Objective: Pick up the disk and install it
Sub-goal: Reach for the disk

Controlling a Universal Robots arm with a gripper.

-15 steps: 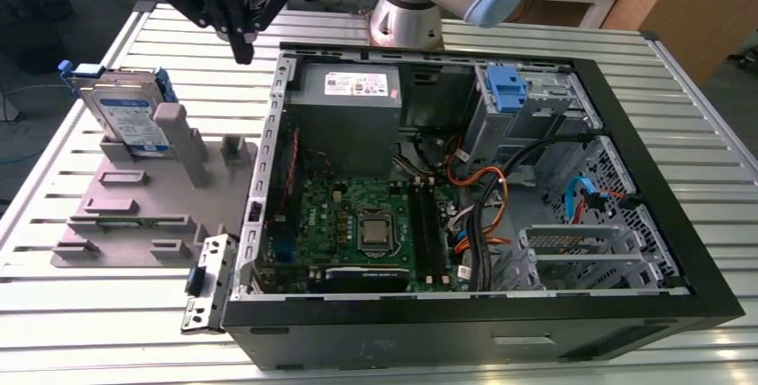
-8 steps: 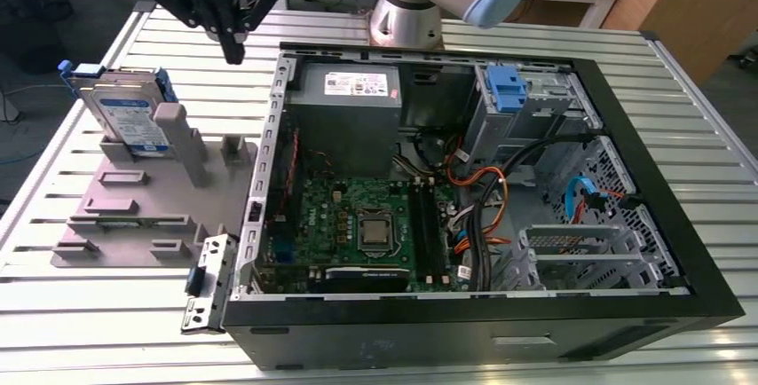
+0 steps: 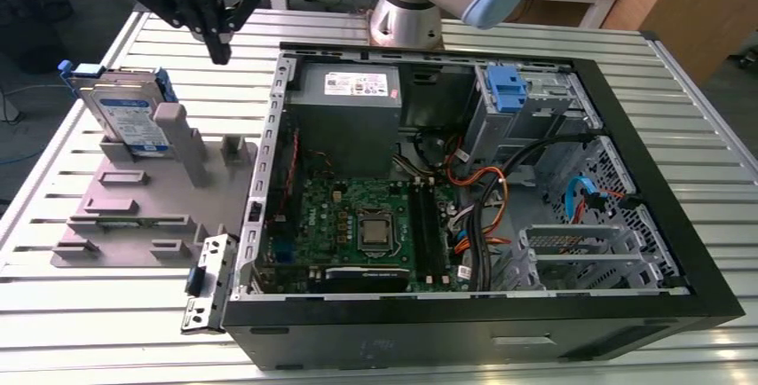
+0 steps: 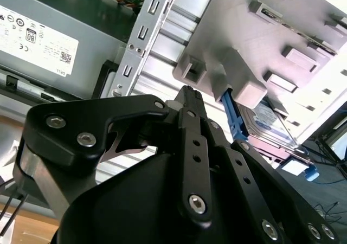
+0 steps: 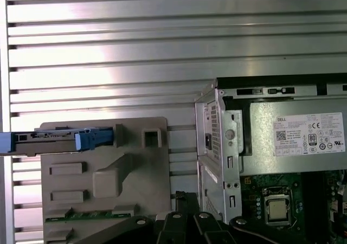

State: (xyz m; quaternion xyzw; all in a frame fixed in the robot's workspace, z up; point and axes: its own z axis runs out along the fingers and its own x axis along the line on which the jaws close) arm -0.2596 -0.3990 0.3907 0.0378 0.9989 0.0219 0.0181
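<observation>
The hand [image 3: 219, 51] hangs in the air above the ribbed metal surface [image 3: 95, 332], its black fingers drawn together to a narrow tip with nothing held between them; in the second wrist view the same closed tip [image 4: 187, 95] points down toward the grey moulded holder [image 4: 227, 43]. The disk [image 3: 124, 108] stands on edge in that holder [image 3: 130, 216], below the hand and off to the exterior view's left of it, apart from the fingers, its white-and-blue label facing outward and its blue rails along the edges. In the first wrist view the disk [image 5: 54, 141] appears edge-on, seated at the holder's far end. To the other side of the hand, toward the exterior view's right, lies the open computer case [image 3: 474, 332], with the grey power-supply box [image 3: 350, 101] nearest the hand and the green motherboard [image 3: 355, 216] beyond it.
</observation>
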